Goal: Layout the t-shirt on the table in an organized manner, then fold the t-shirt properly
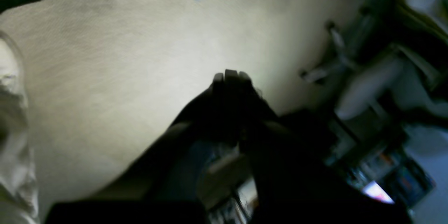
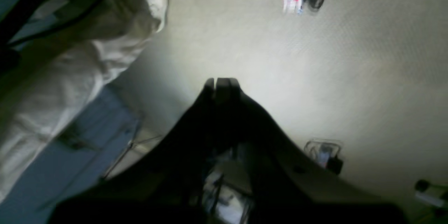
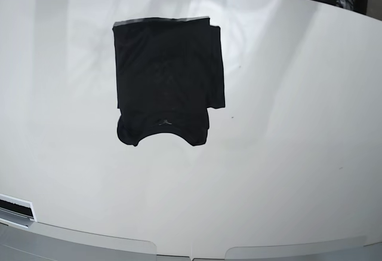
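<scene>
Now t-shirt point(image 3: 169, 76) folded flat on table point(image 3: 286, 153), both claws shut.

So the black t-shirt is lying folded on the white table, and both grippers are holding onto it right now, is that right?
Not quite. The t-shirt does lie folded on the white table, but neither gripper holds it. The base view shows the shirt alone with no arm near it, and the wrist views show the left gripper and right gripper shut on nothing, away from the table.
</scene>
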`<state>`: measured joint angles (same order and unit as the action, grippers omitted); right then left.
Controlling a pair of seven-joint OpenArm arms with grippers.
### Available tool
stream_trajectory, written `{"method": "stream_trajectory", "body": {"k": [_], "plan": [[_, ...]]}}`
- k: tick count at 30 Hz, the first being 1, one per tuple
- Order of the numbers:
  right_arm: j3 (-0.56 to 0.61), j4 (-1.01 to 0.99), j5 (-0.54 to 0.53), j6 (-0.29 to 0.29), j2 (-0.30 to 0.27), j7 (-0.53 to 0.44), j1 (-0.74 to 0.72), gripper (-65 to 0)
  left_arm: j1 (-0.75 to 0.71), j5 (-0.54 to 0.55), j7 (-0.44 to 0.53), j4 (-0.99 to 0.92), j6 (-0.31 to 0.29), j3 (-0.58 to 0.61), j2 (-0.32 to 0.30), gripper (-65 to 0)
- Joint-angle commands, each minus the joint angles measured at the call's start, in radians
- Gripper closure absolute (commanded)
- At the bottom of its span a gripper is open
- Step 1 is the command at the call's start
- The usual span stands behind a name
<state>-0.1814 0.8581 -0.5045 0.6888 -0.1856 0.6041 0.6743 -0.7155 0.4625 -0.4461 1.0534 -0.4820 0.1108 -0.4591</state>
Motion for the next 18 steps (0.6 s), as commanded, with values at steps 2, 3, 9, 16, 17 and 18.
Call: {"method": "stream_trajectory", "body": {"k": [2, 3, 9, 16, 17, 18], "plan": [[0.037, -0.085, 0.065, 0.009, -0.008, -0.113, -0.042, 0.0, 0.055, -0.061, 0.131, -0.115, -0.010, 0.029, 0.024, 0.0], [0.058, -0.126, 0.102, 0.001, -0.007, -0.168, -0.073, 0.0, 0.094, -0.100, 0.200, -0.176, -0.010, 0.041, 0.039, 0.0], [0.164, -0.219, 0.304, -0.134, 0.019, -0.338, -0.238, 0.0, 0.329, -0.225, 0.475, -0.391, 0.021, 0.059, 0.122, 0.0], [0.210, -0.219, 0.483, -0.306, 0.069, -0.465, -0.328, 0.0, 0.455, -0.221, 0.499, -0.476, 0.318, 0.060, 0.257, 0.0], [0.210, -0.219, 0.495, -0.313, 0.079, -0.479, -0.328, 0.0, 0.462, -0.208, 0.499, -0.490, 0.318, 0.064, 0.264, 0.0], [0.210, -0.219, 0.513, -0.321, 0.088, -0.500, -0.327, 0.0, 0.465, -0.188, 0.499, -0.503, 0.316, 0.081, 0.269, 0.0]]}}
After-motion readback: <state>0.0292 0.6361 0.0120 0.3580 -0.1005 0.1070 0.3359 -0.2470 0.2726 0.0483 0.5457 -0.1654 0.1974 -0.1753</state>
